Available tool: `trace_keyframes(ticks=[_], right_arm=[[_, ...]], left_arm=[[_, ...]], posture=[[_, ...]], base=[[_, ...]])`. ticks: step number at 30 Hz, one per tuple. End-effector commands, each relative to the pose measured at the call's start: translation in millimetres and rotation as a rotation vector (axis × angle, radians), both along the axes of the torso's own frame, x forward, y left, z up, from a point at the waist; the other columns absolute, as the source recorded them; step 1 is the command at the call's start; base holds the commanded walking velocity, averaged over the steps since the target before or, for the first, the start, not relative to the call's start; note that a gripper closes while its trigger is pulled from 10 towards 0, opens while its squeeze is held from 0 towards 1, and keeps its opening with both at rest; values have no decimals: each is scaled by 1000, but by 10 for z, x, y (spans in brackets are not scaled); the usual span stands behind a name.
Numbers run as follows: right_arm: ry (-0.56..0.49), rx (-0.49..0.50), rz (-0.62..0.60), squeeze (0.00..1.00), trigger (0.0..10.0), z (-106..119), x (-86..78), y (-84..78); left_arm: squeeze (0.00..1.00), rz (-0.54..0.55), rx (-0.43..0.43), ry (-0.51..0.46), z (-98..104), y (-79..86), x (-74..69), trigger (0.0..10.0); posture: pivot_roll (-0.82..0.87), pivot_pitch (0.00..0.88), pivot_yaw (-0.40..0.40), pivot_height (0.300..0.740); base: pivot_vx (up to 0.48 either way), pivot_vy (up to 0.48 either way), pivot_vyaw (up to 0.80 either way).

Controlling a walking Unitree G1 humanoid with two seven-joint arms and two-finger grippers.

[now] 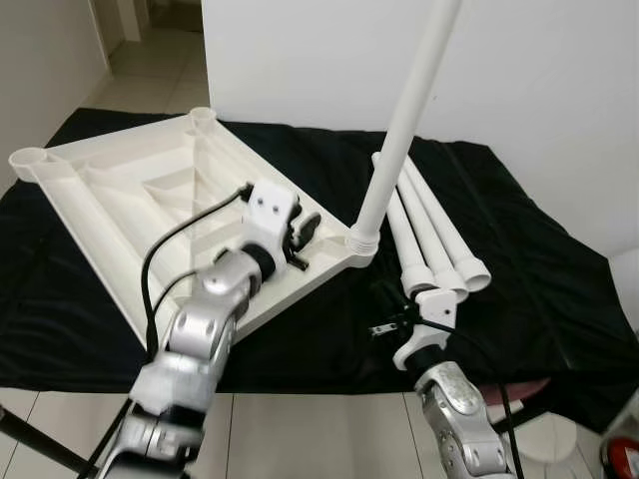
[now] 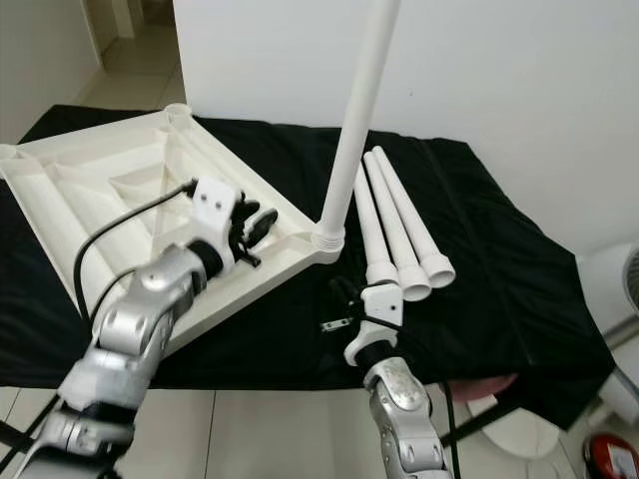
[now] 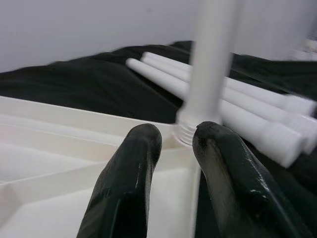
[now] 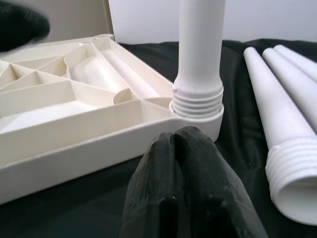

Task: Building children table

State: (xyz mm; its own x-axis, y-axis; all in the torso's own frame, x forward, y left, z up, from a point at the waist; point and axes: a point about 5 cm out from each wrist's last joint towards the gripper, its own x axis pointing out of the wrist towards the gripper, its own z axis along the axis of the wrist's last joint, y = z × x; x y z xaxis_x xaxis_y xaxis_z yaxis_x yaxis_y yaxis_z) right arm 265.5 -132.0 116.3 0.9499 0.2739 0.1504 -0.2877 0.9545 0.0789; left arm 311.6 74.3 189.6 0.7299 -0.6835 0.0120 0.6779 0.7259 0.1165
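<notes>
Right gripper (image 2: 339, 299), clenched empty, sits just short of the three loose legs (image 2: 399, 235), which run lengthwise away from it; left gripper (image 2: 255, 228) released over the tabletop (image 2: 90, 200).

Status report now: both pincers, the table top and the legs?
Left pincer open over table top. Right pincer shut, empty, beside corner socket. One leg standing in socket, three legs loose on black cloth.

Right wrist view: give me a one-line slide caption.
Shut right tool faces one table leg standing in the upturned tabletop's corner socket, threads partly exposed, spare legs lying beside on black cloth.
</notes>
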Motion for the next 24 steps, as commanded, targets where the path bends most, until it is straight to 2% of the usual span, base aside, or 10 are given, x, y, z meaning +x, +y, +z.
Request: trace_keyframes(ticks=[1,4,6,8,9,11,13,17,19,24], right_arm=[[10,-14,-17,0,10000,-33,-2,-53],[1,-28,-23,0,10000,-10,38,-112],[1,-28,-23,0,10000,-10,38,-112],[-1,-35,-21,0,10000,-7,54,-127],[-1,-35,-21,0,10000,-7,54,-127],[-6,-41,-15,0,10000,2,75,-126],[-10,-42,-11,0,10000,12,92,-123],[-12,-42,-10,0,10000,18,99,-120],[-15,-44,-5,0,10000,26,112,-118],[-18,-48,-7,0,10000,29,123,-137]], left_arm=[[0,-57,-6,-9,40,-40,-51,10000],[0,28,61,51,-79,245,-78,10000],[0,28,61,51,-79,245,-78,10000],[0,62,129,60,-126,401,-99,10000],[0,62,129,60,-126,401,-99,10000],[0,221,156,90,-132,667,-34,10000],[0,289,285,75,-159,842,-24,10000],[0,312,321,96,-181,910,-20,10000],[0,286,416,151,-241,990,-60,10000],[0,266,500,207,-296,1051,-101,10000]], posture=[[-15,0,-89,740],[-2,0,-102,740],[-2,0,-102,740],[7,0,-111,740],[7,0,-111,740],[12,0,-116,740],[16,0,-119,740],[18,0,-121,740],[20,0,-122,740],[20,0,-118,740]], base=[[0,0,0],[0,0,0],[0,0,0],[0,0,0],[0,0,0],[0,0,0],[0,0,0],[0,0,0],[0,0,0],[0,0,0]])
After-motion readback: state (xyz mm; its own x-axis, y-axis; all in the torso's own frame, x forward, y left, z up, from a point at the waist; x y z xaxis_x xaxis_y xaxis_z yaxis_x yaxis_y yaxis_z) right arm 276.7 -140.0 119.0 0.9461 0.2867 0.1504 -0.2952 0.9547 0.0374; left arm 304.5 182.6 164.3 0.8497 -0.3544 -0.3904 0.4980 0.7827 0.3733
